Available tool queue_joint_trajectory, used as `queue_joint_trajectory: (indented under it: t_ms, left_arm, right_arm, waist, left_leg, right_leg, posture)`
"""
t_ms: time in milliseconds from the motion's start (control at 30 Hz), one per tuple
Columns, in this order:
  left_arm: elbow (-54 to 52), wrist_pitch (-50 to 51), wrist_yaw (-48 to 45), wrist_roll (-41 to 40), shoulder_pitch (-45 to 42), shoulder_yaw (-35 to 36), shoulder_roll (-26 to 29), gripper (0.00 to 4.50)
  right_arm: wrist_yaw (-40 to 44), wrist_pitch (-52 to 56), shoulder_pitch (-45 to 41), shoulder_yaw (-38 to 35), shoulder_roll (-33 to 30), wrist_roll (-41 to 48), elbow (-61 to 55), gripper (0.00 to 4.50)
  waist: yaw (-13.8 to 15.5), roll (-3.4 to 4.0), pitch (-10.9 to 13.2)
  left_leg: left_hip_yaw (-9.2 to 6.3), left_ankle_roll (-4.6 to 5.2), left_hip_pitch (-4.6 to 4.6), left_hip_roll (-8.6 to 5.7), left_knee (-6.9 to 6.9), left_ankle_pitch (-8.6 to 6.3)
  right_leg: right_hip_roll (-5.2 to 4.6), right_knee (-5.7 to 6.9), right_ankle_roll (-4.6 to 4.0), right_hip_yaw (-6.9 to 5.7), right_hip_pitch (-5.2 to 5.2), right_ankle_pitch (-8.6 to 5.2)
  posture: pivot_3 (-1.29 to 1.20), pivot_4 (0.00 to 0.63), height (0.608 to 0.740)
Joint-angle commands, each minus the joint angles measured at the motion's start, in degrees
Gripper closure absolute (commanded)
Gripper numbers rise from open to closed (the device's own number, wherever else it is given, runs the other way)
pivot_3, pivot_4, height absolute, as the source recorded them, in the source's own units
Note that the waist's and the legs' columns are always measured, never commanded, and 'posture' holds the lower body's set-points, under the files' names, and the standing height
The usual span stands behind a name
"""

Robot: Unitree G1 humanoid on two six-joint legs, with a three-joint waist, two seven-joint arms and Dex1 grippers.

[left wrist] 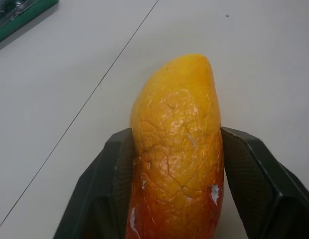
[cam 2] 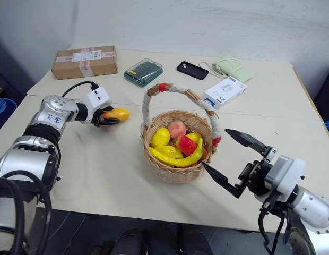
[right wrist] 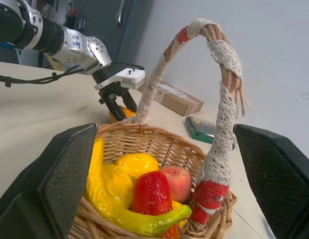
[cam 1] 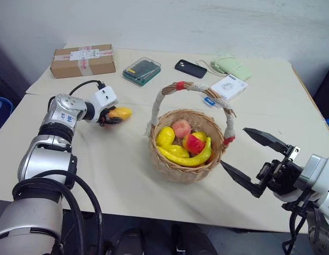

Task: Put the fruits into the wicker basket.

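An oval red-orange-and-yellow mango [cam 1: 122, 112] is held above the pale table, left of the wicker basket [cam 1: 184, 171]. My left gripper [cam 1: 109, 118] is shut on the mango, and in the left wrist view both black fingers press against the sides of the mango [left wrist: 177, 144]. The basket has a tall cloth-wrapped handle [cam 1: 178, 87] and holds a long yellow banana [cam 1: 190, 158], a red-and-yellow fruit, a peach-coloured one and another yellow one. My right gripper [cam 1: 234, 146] hangs open and empty just right of the basket, above rim height.
Along the far side of the table lie a cardboard box [cam 1: 82, 60], a green case [cam 1: 141, 70], a black phone [cam 1: 190, 68], a pale green bundle [cam 1: 232, 66] and a white packet [cam 1: 228, 86] behind the basket handle.
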Motion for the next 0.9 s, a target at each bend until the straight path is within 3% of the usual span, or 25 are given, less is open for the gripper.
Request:
queue_joint_trajectory:
  t_ms: [33, 167, 300, 400, 467, 600, 700, 800, 900]
  left_arm:
    - [0.70, -3.47, -2.76, -0.31, 1.78, 1.35, 1.14, 2.40]
    - [-2.44, -9.33, -20.84, -10.96, 1.18, 10.09, 2.68, 2.40]
    - [-10.79, -4.82, -37.47, -16.06, 0.62, 10.71, 8.87, 2.40]
    - [-35.08, 11.54, -41.57, -31.89, 8.96, -0.71, 21.09, 2.40]
    - [-49.22, 19.41, -41.57, -41.15, 13.02, -0.53, 24.05, 2.40]
    - [-71.08, 35.83, -37.76, -53.09, 17.32, 2.71, 20.46, 2.40]
    - [-80.77, 40.77, -30.73, -55.57, 19.56, 1.70, 14.29, 2.40]
    - [-82.30, 41.20, -26.03, -52.90, 20.09, 0.76, 8.14, 2.40]
    - [-79.47, 35.57, -20.84, -44.76, 19.84, -2.02, 2.34, 2.40]
  right_arm:
    - [-0.40, -2.30, 0.40, -1.03, 0.76, -0.39, -1.82, 0.00]
    - [0.01, -3.05, 0.38, -1.43, 0.75, -0.23, -1.06, 0.00]
    - [0.34, -5.01, -1.07, -3.21, 0.54, -0.05, 1.13, 0.00]
    - [1.76, -5.75, -1.66, -4.15, -0.03, 0.22, 4.32, 0.00]
    - [2.70, -6.26, -1.96, -4.73, -0.28, 0.23, 6.37, 0.00]
    - [4.78, -7.20, -3.58, -6.37, -2.26, -1.21, 10.94, 0.00]
    - [5.68, -6.44, -4.87, -8.40, -3.91, -0.11, 14.43, 0.00]
    - [7.17, -5.63, -4.09, -9.35, -5.11, 0.83, 15.31, 0.00]
    - [6.86, -5.06, -2.69, -9.67, -4.97, 1.30, 14.28, 0.00]
  waist:
    - [-0.04, 0.00, 0.00]
    - [-0.03, 0.00, 0.03]
    - [-0.30, -0.12, 0.11]
    - [-1.12, -0.05, 0.14]
    - [-1.32, 0.05, 0.18]
    - [0.82, 0.28, 0.30]
    - [0.97, 0.28, 0.29]
    - [0.86, 0.31, 0.29]
    - [0.41, 0.32, 0.29]
  left_leg:
    - [0.00, 0.00, 0.00, 0.00, 0.00, 0.00]
    - [0.03, -0.06, -0.03, 0.02, 0.00, 0.03]
    - [-0.01, -0.07, -0.12, 0.03, 0.07, 0.04]
    - [0.00, -0.07, -0.08, 0.05, 0.01, 0.04]
    - [-0.01, -0.08, -0.01, 0.09, -0.13, 0.03]
    - [-0.41, 0.10, -0.07, -0.05, 0.22, 0.03]
    - [-0.39, 0.20, -0.05, -0.12, 0.34, -0.01]
    - [-0.38, 0.15, -0.06, -0.12, 0.37, 0.02]
    - [-0.39, 0.05, -0.03, -0.07, 0.31, 0.07]
  right_leg:
    - [0.00, 0.01, 0.00, 0.00, 0.00, 0.00]
    - [0.02, 0.02, 0.00, -0.02, -0.03, 0.00]
    - [0.05, 0.01, -0.01, -0.08, -0.06, 0.00]
    - [0.07, 0.01, -0.01, 0.00, -0.06, -0.01]
    - [0.02, 0.01, -0.03, 0.10, -0.03, -0.02]
    - [-0.10, 0.04, 0.00, 0.13, 0.21, -0.05]
    - [-0.06, 0.03, 0.12, 0.24, 0.34, 0.02]
    - [0.04, 0.05, 0.14, 0.30, 0.31, 0.02]
    - [0.21, 0.06, 0.16, 0.39, 0.27, 0.01]
  posture:
    - [0.00, 0.150, 0.740]
    - [0.00, 0.150, 0.740]
    - [0.00, 0.150, 0.740]
    - [0.00, 0.150, 0.740]
    - [0.00, 0.150, 0.740]
    - [0.00, 0.150, 0.740]
    - [0.00, 0.150, 0.740]
    - [0.00, 0.150, 0.740]
    - [0.00, 0.150, 0.740]
